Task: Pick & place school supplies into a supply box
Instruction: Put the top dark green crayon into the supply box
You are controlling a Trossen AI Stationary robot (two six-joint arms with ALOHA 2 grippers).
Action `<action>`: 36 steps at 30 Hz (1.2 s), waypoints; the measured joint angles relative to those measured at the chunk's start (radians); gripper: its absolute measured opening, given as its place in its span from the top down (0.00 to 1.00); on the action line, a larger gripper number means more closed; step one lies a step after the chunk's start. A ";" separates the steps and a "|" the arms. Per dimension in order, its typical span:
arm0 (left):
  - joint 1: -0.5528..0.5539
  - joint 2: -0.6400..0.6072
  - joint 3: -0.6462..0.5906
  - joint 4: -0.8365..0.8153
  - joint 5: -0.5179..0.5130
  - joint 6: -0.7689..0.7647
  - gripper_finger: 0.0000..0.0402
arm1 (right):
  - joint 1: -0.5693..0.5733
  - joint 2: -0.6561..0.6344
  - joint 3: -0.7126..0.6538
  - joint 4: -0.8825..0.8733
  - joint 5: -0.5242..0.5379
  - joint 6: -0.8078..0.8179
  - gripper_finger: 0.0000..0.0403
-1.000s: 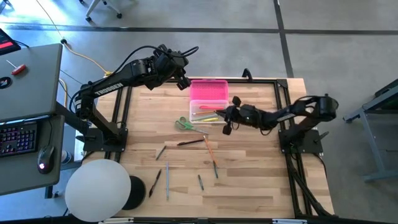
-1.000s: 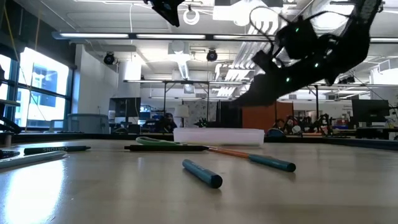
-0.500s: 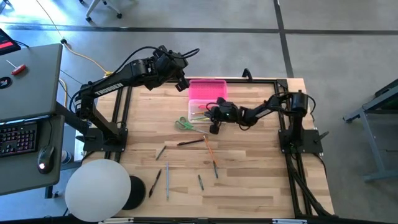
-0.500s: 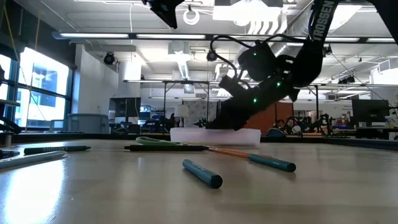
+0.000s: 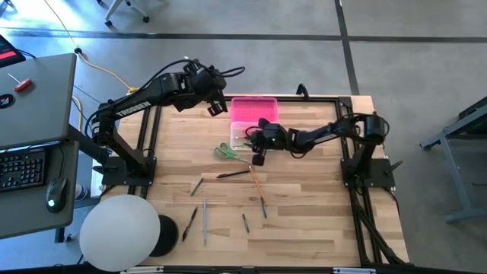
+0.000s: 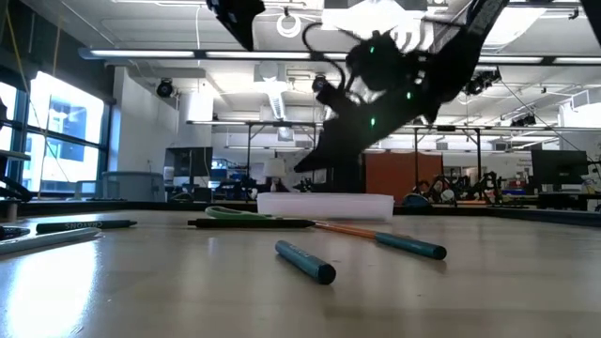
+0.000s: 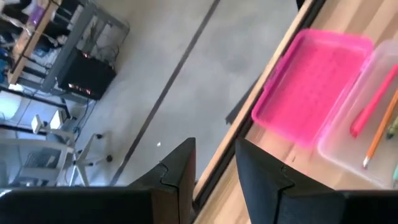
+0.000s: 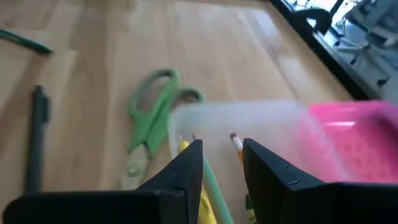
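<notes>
The supply box lies open near the table's far edge, its pink lid on the far side of the clear base. The base holds a few pencils and pens, among them a yellow one. My right gripper hangs open above the base, with a narrow gap between the fingers. My left gripper hovers open by the lid's left far corner. Green-handled scissors lie flat left of the base. Several pens and pencils lie nearer, among them a black pen and an orange pencil.
A white round object and a black one sit at the near left corner. A desk with a keyboard stands left of the table. The black frame rail runs along the table's right side. Bare wood lies right of the loose pens.
My right gripper travelled toward the table's left edge until it was over the box. It dipped low to the clear base, then rose above it. My left gripper drifted a little toward the left and near edges. The loose pens and scissors stayed put.
</notes>
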 joint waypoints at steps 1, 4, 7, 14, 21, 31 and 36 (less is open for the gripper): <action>0.000 0.000 0.000 -0.012 0.000 -0.011 0.63 | 0.011 -0.023 0.007 -0.024 0.010 -0.012 0.78; 0.000 0.000 0.000 -0.063 0.014 -0.067 0.63 | 0.045 -0.105 0.011 -0.113 0.044 0.021 0.78; -0.002 0.000 0.000 -0.115 0.107 -0.137 0.63 | 0.083 -0.182 -0.001 -0.166 0.031 0.147 0.78; -0.020 -0.001 -0.018 -0.177 0.205 -0.263 0.63 | 0.274 -0.234 -0.040 -0.278 0.180 0.293 0.78; -0.152 -0.036 -0.121 -0.159 0.210 -0.402 0.63 | 0.447 -0.240 -0.040 -0.303 0.399 0.263 0.78; -0.422 -0.076 -0.437 0.002 0.079 -0.749 0.63 | 0.534 -0.242 -0.040 -0.328 0.488 0.271 0.78; -0.520 -0.075 -0.561 0.038 0.044 -0.938 0.63 | 0.548 -0.242 -0.040 -0.347 0.511 0.265 0.78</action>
